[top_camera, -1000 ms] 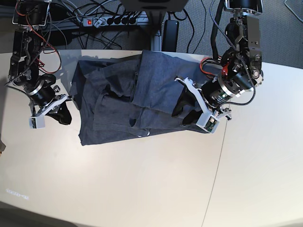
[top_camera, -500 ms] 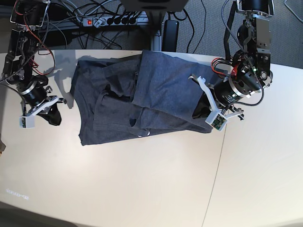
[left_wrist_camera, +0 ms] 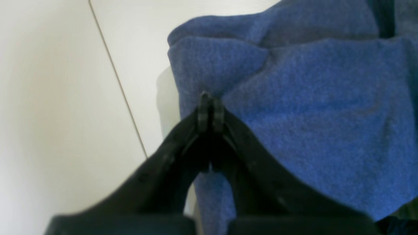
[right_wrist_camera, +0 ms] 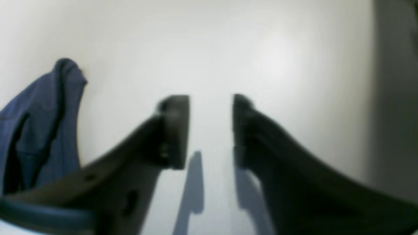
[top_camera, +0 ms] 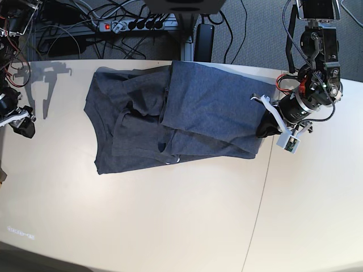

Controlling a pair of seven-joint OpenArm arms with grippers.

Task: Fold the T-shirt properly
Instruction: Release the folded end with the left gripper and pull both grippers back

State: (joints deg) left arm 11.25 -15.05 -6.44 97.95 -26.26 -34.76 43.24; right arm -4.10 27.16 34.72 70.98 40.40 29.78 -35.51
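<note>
The left pincer (left_wrist_camera: 209, 107) is clenched on the shirt (top_camera: 181, 113) edge at the counter (top_camera: 170, 226) seam; the right pincer (right_wrist_camera: 210, 130) is released, empty, well apart. Pulling one-handed could drag the rumpled, half-folded shirt askew, or the thin pinch could slip.

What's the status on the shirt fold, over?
Left gripper shut, tips at the T-shirt edge, hold unclear. Right gripper open, empty, over bare table. T-shirt rumpled, partly folded. Nothing in the way.
</note>
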